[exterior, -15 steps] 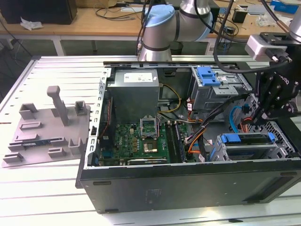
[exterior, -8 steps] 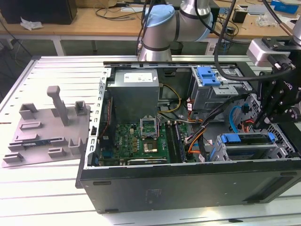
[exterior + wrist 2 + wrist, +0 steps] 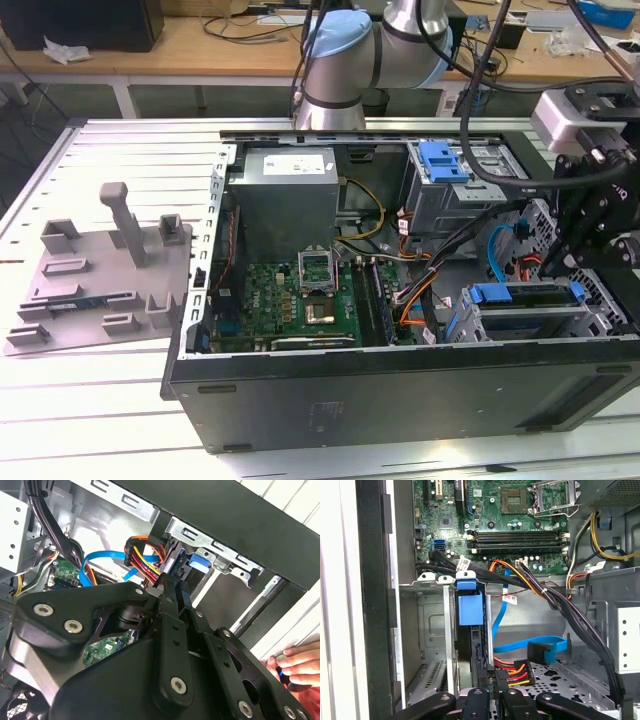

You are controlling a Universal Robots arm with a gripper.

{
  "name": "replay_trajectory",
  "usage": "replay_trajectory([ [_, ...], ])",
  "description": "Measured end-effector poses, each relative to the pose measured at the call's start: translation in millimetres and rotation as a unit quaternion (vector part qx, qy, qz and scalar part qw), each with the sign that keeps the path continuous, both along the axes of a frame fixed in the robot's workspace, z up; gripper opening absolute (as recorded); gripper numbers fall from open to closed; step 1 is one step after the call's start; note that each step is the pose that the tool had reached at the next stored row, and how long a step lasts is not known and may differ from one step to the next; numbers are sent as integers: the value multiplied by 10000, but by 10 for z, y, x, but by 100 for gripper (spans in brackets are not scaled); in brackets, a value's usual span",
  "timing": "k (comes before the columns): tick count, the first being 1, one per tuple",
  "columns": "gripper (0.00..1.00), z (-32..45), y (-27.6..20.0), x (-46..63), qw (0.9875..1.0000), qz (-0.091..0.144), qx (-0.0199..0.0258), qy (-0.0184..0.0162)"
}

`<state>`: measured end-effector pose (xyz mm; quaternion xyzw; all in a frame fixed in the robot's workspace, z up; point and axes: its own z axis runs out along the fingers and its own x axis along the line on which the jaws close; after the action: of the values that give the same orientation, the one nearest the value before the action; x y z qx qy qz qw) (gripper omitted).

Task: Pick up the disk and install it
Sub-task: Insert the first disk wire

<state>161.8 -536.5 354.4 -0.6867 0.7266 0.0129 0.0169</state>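
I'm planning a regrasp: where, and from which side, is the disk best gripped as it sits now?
Grip across the thin upturned edge of the disk, between its blue bracket ends, coming down through the open side of the case. It stands on edge in the grey metal cage, whose walls cover its flat faces, so likely only that edge is reachable.

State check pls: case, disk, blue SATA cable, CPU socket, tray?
case: on its side, side panel off, inside exposed.
disk: on edge in the cage, gripper at its near end.
SATA cable: plug end lying loose, not connected.
CPU socket: load plate flipped open, no cooler.
tray: lying flat outside the case, post upright.
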Motion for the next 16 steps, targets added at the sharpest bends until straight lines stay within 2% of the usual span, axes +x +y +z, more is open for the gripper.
replay_trajectory([
  [11, 17, 0, -99, -15, 9999, 0, 102, -1],
  [16, 17, 0, -104, -15, 9999, 0, 107, -1],
])
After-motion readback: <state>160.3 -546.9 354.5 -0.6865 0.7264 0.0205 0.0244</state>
